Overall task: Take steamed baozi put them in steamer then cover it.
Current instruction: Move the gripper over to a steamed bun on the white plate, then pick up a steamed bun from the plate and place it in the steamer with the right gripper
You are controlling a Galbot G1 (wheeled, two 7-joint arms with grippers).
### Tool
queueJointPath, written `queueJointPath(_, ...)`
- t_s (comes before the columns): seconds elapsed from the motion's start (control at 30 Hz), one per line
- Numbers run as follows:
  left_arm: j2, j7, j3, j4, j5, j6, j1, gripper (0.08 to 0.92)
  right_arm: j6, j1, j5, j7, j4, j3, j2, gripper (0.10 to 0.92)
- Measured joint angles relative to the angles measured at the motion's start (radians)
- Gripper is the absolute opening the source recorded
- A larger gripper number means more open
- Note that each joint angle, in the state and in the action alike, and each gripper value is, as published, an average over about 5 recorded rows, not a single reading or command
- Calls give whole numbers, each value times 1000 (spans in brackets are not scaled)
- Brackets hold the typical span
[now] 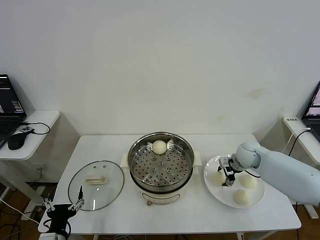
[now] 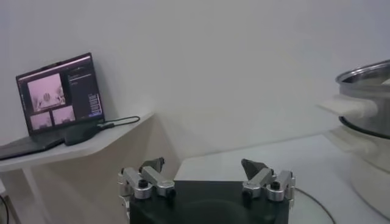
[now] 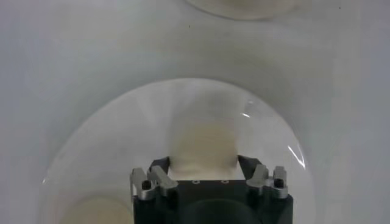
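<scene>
At the tabletop's near left corner I see my left gripper (image 1: 62,205) parked in the air, jaws spread wide and grasping nothing, just in front of the cover (image 1: 96,184), which lies flat near the front left edge. Toward the right edge sits a white plate (image 1: 256,200); my right gripper (image 1: 227,179) is down on it, jaws closing around one steamed baozi (image 3: 202,141). Two more buns (image 1: 244,197) rest on the plate's near and right side. The steamer (image 1: 160,165) stands mid-table between cover and plate, lid off, with one bun (image 1: 159,146) on the far side of its perforated tray.
</scene>
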Motion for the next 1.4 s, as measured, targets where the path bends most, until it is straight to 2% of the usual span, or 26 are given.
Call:
queueJointPath(0.4, -2, 0, 2, -8, 1, 0, 1, 823, -4, 72, 30, -25, 32, -11, -29, 577)
queueJointPath(0.83, 9, 0, 2, -28, -1, 2, 4, 823, -54, 407, 169, -39, 128, -162, -57, 581)
queueJointPath(1.1, 5, -1, 10, -36, 0, -1, 11, 823, -141, 597, 338, 0, 207, -259, 16, 588)
queueJointPath(1.4, -1, -1, 6, -48, 2, -1, 11, 823, -264, 662, 536, 82, 225, -313, 186, 594)
